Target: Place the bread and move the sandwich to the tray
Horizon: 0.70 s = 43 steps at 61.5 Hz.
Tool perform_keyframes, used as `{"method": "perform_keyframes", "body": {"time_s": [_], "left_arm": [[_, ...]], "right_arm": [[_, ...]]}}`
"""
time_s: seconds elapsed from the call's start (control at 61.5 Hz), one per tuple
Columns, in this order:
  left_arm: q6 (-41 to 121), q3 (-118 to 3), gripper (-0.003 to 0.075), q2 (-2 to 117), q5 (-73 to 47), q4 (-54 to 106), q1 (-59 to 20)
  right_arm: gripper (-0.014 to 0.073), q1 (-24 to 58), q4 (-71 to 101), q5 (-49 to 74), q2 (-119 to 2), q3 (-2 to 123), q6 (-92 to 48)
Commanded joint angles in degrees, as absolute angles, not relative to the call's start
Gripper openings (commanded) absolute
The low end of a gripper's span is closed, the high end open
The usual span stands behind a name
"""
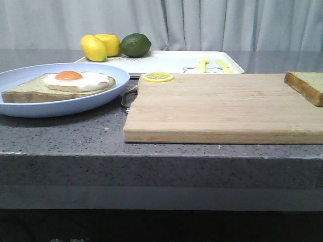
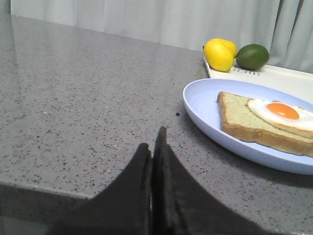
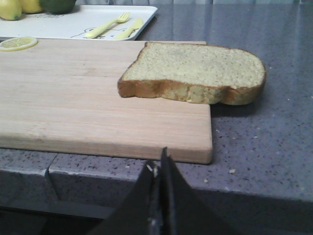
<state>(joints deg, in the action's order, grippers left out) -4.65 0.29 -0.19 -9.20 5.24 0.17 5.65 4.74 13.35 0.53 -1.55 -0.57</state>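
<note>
Grey speckled counter [image 1: 75,136] bearing, at left, round pale blue plate [image 1: 20,75] with sandwich [image 1: 60,86]: brown-crusted slice topped by white fried egg and orange yolk. Wooden cutting board [image 1: 222,108] just right of plate, lemon slice [image 1: 157,77] on its far left corner. Bread [image 3: 195,73] lying flat on board's right end, overhanging its edge above the counter. White tray [image 1: 171,63] behind board, holding two lemons [image 1: 100,47], lime [image 1: 135,45], yellow fork [image 3: 105,27] and knife [image 3: 129,28]. Left gripper [image 2: 154,147] with fingers pressed together, empty, low over counter near plate. Right gripper [image 3: 160,164] likewise closed, empty, before board's near edge.
</note>
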Motion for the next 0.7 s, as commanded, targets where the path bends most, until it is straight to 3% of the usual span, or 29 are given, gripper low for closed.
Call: {"method": "perform_keyframes", "body": {"time_s": [0.0,0.391,0.683], "left_arm": [[-5.26,0.29,-0.002,-1.45,-4.76,5.49,0.3],[-5.26,0.0,-0.002,-1.45,4.05,6.2,0.3],[-5.26,-11.47,-0.002,1.97,3.08,5.84,0.3]], "right_arm": [[-0.006,5.36,5.65,8.7,1.6,-1.37,-0.62],[-0.006,5.36,11.05,1.16,1.6,0.35,-0.62],[-0.006,5.36,12.55,11.75,-3.7,16.48,-0.62]]}}
